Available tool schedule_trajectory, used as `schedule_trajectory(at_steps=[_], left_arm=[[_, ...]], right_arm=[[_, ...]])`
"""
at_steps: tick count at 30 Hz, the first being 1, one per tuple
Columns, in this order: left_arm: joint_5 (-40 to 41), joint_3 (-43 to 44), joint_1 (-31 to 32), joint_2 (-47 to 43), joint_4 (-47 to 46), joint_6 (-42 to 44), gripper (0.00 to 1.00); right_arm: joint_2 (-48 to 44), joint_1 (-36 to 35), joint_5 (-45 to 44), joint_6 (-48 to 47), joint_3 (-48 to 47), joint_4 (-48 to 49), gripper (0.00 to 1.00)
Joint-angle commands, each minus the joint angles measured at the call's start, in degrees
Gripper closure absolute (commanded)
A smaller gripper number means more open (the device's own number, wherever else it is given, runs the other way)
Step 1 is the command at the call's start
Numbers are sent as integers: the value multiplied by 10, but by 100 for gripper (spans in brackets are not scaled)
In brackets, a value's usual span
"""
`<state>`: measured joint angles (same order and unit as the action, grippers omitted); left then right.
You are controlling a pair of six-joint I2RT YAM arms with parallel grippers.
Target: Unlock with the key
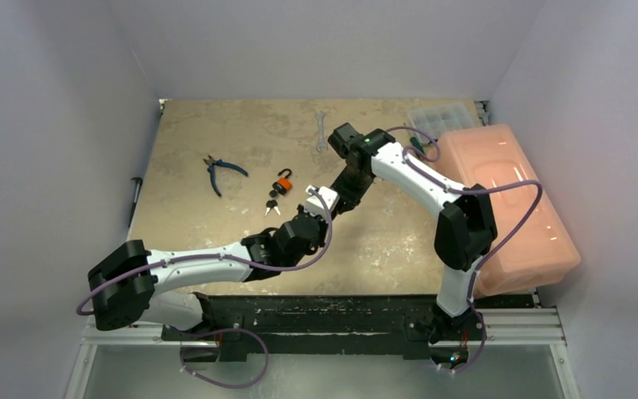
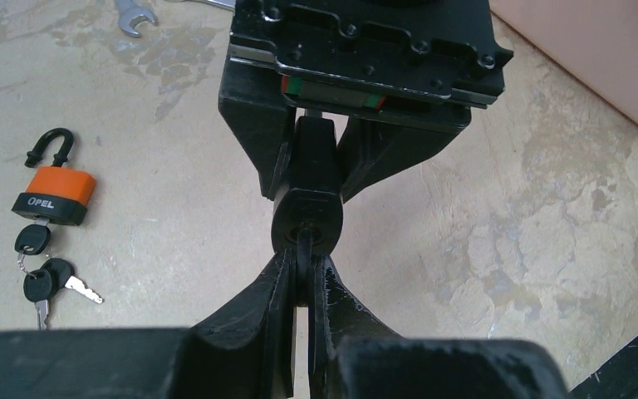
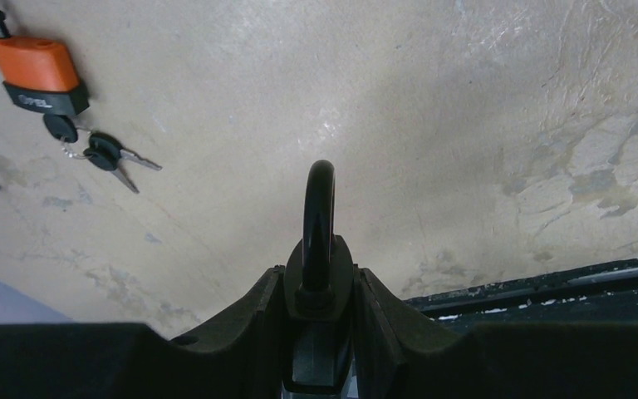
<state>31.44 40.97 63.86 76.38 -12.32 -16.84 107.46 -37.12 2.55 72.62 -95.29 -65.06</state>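
Note:
My right gripper is shut on a black padlock, whose shackle points away from the wrist camera. In the left wrist view the padlock's keyhole end faces me. A black key sits in that keyhole, and my left gripper is shut on it. From above, both grippers meet over the middle of the table, left gripper against right gripper, and the lock is mostly hidden between them.
An orange padlock with a bunch of keys in it lies left of the grippers. Blue-handled pliers, a wrench, a clear compartment box and a large pink bin are also on the table.

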Motion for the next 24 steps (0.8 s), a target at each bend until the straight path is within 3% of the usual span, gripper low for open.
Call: schedule_trajectory(at_steps=[1,10,14,16,19,21,24], left_arm=[[38,18,-4,-16,-40,-38,100],[29,21,-4,-36,-10,-60,100],[11,19,-4,-60,19,-66,56],[6,20,-4,-80,48,-80,44],[8,27,-4,-122,99,-112,19],[14,35,-4,-151,139,-136,10],[27,49,-4,-181,191,-181,4]], right_arm=[[-68,-23,68,19,9,5,100],[-85,-24,56,19,15,27,100],[-96,-24,49,13,20,44,100],[-109,-25,29,11,18,49,100],[-136,-24,0,9,24,69,100],[-157,-25,-12,5,36,91,100],[-195,-25,-24,-5,69,139,100]])
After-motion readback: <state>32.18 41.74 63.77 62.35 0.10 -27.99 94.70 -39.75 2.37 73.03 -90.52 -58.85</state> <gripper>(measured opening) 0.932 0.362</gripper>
